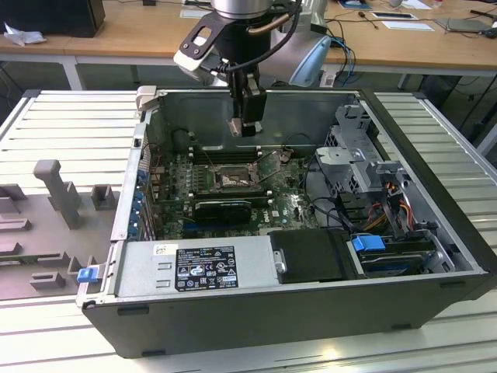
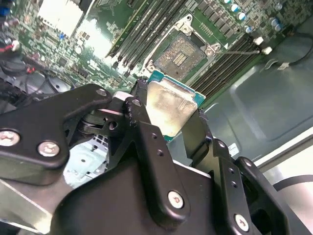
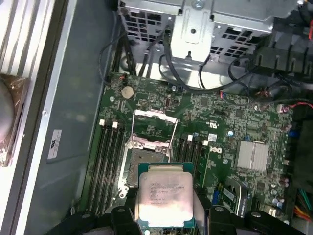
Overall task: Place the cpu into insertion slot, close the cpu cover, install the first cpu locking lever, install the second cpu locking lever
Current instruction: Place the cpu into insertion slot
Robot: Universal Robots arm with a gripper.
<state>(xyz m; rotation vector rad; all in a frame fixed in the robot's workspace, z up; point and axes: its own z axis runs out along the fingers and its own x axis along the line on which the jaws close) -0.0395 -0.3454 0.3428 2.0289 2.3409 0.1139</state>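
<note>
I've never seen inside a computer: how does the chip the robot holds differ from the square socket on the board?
The cpu has a pale silvery face; the insertion slot has a dark rim and brownish-gold centre. The cpu hangs in the gripper above the green board; the insertion slot sits fixed in it, uncovered and empty. Both are square.

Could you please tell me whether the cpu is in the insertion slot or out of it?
Out. The gripper holds the cpu above the insertion slot, whose brownish centre lies bare, with the cpu cover raised.
</note>
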